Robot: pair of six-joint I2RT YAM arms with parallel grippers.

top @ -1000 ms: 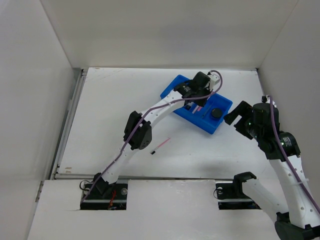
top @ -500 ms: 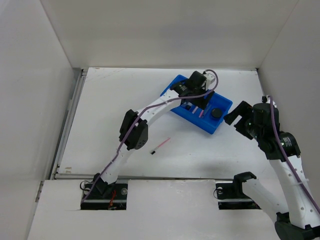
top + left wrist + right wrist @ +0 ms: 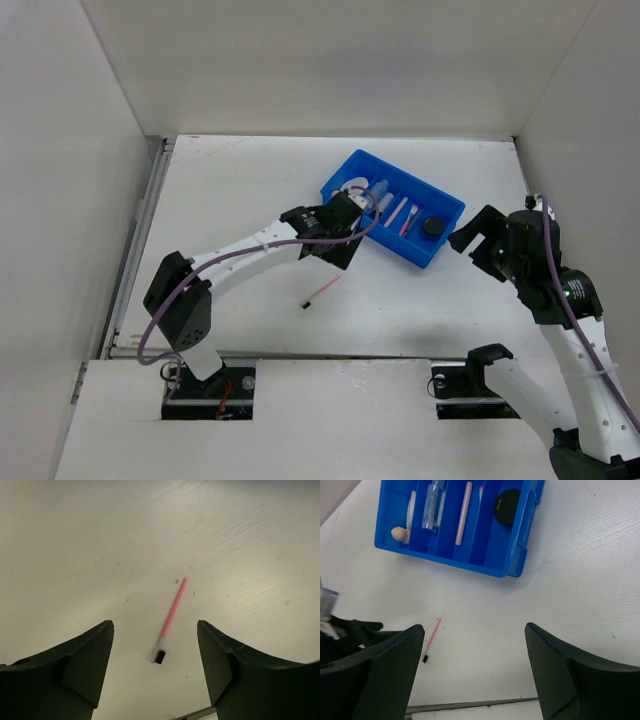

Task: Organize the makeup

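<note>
Top camera looks down from above, behind me. Left wrist camera faces table (image 3: 75,540) close up; right wrist sits higher. All share brush (image 3: 170,617).

Left arm (image 3: 245,255) and right arm (image 3: 585,355): white links, black joint housings, a purple cable (image 3: 300,243) along each. Fingers (image 3: 75,670) dark, matte, wedge-shaped.

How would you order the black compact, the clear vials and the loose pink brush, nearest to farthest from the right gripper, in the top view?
1. black compact, end of the tray beside the right gripper.
2. clear vials, farther along the tray.
3. pink brush, on the table outside the tray.
</note>
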